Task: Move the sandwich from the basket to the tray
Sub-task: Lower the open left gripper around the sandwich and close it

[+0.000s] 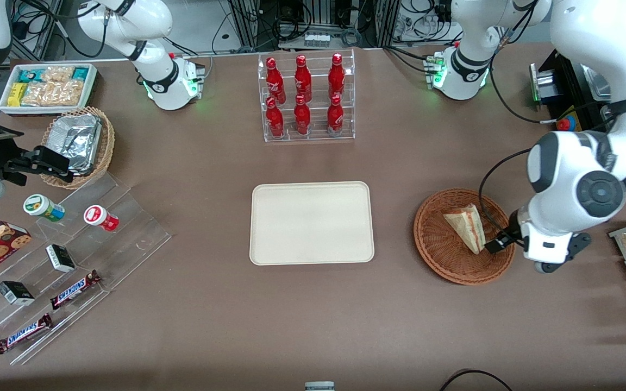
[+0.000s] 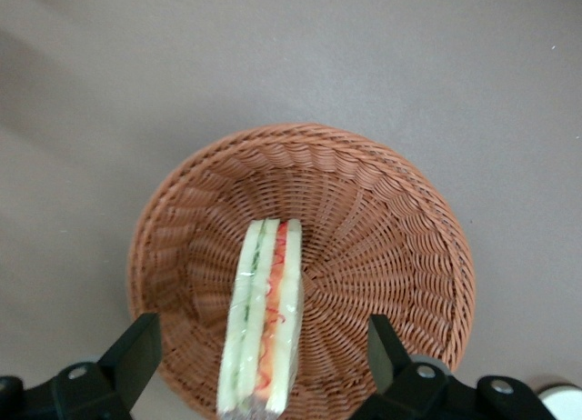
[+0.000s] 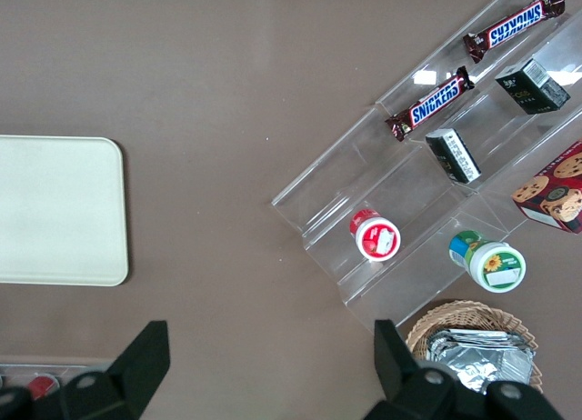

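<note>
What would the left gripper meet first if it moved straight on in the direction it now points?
Most likely the sandwich: it stands below the open fingers of the left gripper, in the basket. Depth is unclear, so the gap cannot be judged.

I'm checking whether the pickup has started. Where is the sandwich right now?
The sandwich stands on edge in the brown basket, toward the working arm's end of the table beside the tray. The open gripper is above it without touching.
</note>
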